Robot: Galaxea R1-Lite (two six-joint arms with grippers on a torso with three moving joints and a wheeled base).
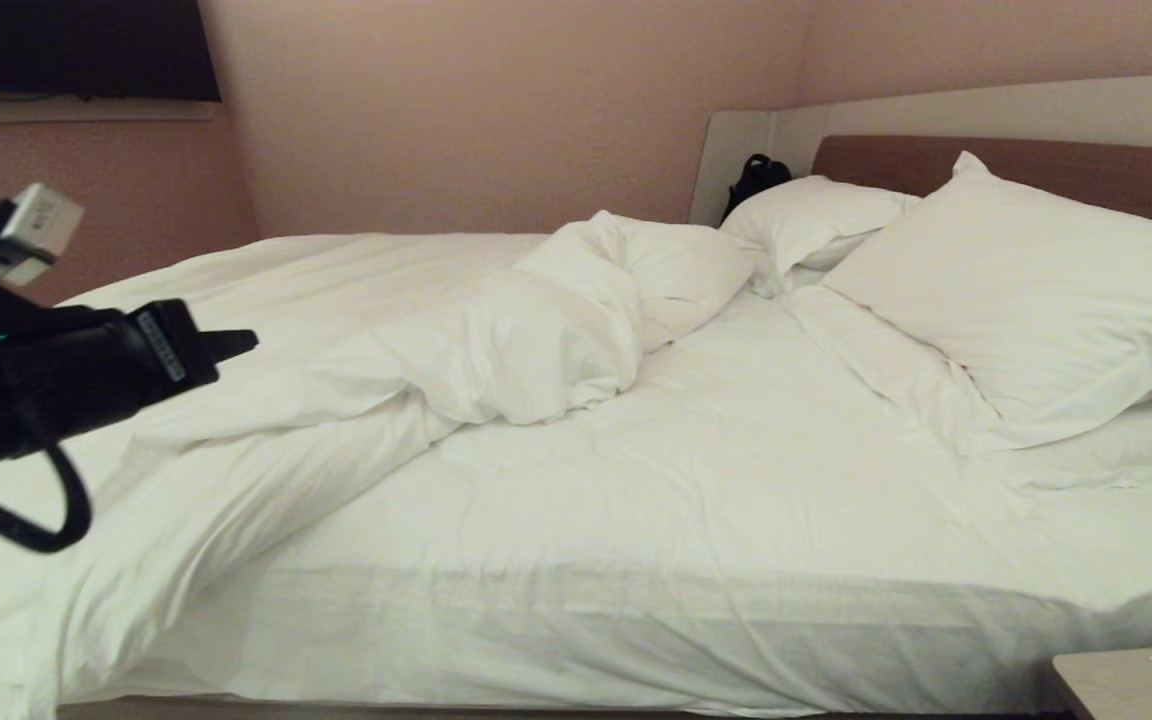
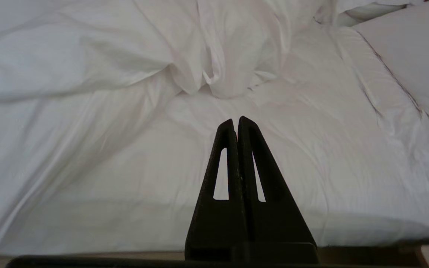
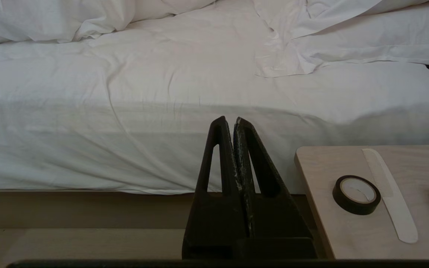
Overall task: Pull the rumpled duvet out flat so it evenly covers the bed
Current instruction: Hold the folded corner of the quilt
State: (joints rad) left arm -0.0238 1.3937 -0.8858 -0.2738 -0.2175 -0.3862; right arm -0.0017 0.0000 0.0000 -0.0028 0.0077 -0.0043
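I see the left end effector (image 1: 236, 345) closed and empty, raised over the bed's (image 1: 736, 560) near-left side. Duvet (image 1: 496, 330) bunched on the left half, clear of it. Right end effector (image 3: 233, 121) closed, empty, beside the tabletop (image 3: 333, 227).

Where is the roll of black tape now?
In the right wrist view, the roll of black tape lies on the wooden bedside table, beside a white comb, below the bed.
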